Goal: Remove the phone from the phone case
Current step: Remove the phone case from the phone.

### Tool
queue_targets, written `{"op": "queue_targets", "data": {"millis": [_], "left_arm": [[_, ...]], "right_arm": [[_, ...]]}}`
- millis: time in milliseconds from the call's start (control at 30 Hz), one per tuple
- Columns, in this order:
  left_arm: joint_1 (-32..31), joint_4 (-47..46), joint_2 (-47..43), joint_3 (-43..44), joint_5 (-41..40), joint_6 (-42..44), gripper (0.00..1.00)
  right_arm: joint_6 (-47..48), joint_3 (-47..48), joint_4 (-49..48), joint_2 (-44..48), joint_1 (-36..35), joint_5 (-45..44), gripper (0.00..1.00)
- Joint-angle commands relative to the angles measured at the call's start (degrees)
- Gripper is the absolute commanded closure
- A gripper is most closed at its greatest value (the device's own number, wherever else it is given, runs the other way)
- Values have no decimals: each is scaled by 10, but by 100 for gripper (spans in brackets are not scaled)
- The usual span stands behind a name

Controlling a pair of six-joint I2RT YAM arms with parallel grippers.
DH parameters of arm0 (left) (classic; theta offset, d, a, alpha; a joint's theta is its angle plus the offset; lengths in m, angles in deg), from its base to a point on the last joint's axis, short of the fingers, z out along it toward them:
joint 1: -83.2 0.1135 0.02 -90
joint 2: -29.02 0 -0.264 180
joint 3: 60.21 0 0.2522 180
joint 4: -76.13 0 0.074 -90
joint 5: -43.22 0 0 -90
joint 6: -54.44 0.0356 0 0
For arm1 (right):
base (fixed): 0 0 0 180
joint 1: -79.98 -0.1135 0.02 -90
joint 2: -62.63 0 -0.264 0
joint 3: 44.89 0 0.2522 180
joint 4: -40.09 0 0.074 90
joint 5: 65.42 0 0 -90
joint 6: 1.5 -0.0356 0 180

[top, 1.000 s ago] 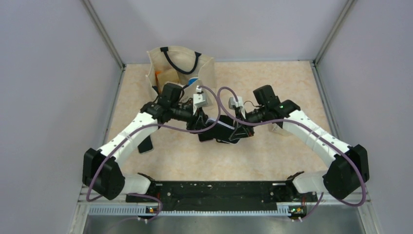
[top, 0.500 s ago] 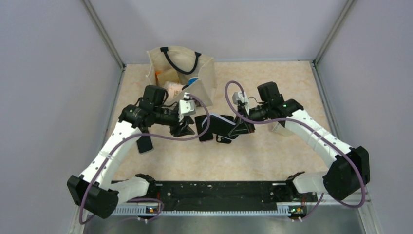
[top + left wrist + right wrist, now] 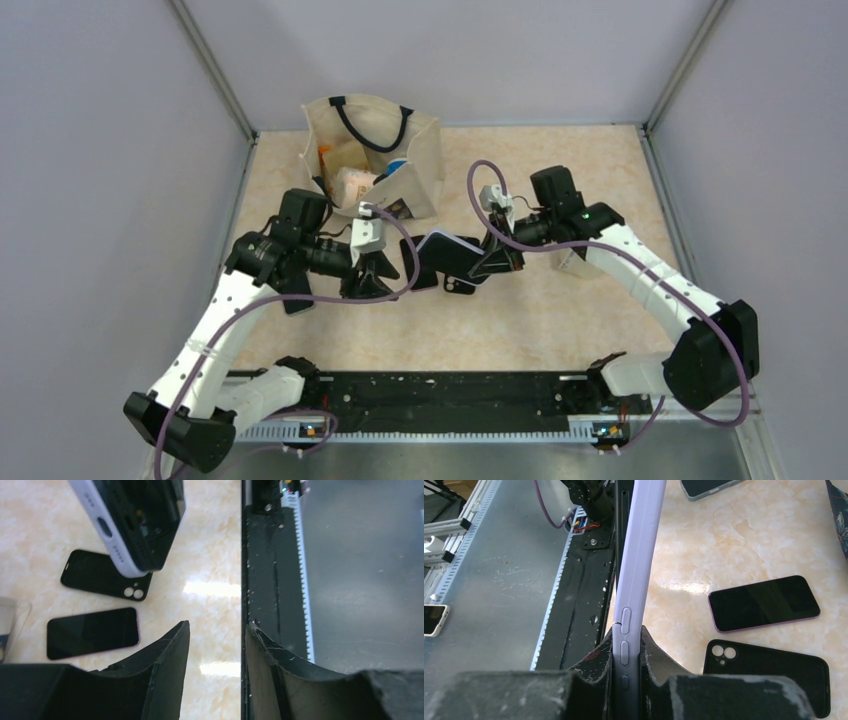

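Note:
My right gripper (image 3: 628, 635) is shut on a lavender phone case (image 3: 636, 555) and holds it nearly flat above the table, button side toward the camera. I cannot tell whether a phone sits inside it. The case also shows in the top view (image 3: 450, 255) and the left wrist view (image 3: 107, 530). Below it a black phone (image 3: 764, 602) lies screen up beside a black case (image 3: 769, 675) with camera holes. My left gripper (image 3: 217, 625) is open and empty, left of the held case and apart from it (image 3: 375, 280).
A cream tote bag (image 3: 370, 150) with several items stands at the back left. Another dark phone (image 3: 297, 297) lies under the left arm. A pale box (image 3: 575, 262) sits under the right forearm. The black base rail (image 3: 440, 390) runs along the near edge.
My left gripper has drawn back to the left, away from the lavender case, and now stands open. My right gripper keeps its hold and has barely moved.

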Motion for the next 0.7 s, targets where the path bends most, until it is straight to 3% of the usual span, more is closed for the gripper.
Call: {"op": "queue_targets", "data": {"millis": [0, 300, 667], "left_arm": [[2, -59, -9, 0, 107, -87, 50], [2, -228, -4, -36, 106, -262, 52], [2, -292, 16, -45, 85, -304, 52]], "right_arm": [[-6, 26, -40, -2, 6, 51, 100], [-14, 28, -47, -3, 6, 45, 100], [-21, 16, -60, 7, 6, 42, 100]]}}
